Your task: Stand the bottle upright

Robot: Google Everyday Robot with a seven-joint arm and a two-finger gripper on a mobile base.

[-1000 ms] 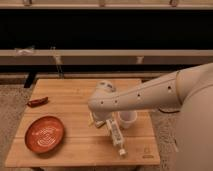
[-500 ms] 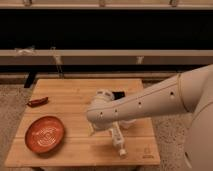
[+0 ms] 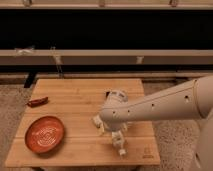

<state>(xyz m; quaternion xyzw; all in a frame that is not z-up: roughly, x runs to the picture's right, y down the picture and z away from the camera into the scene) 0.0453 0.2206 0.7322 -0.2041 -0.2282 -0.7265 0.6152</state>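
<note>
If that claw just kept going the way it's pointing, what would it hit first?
The gripper, open, points down over the near right part of the table. Straight on, it would likely meet the white bottle first. The bottle shows beneath it, though the arm may hide part.

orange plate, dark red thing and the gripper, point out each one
orange plate (image 3: 28,137): camera view, on its left rim
dark-red object (image 3: 37,102): camera view, on its middle, at the table's (image 3: 80,95) left edge
gripper (image 3: 114,139): camera view, between its fingertips, low over the table's front right
</note>
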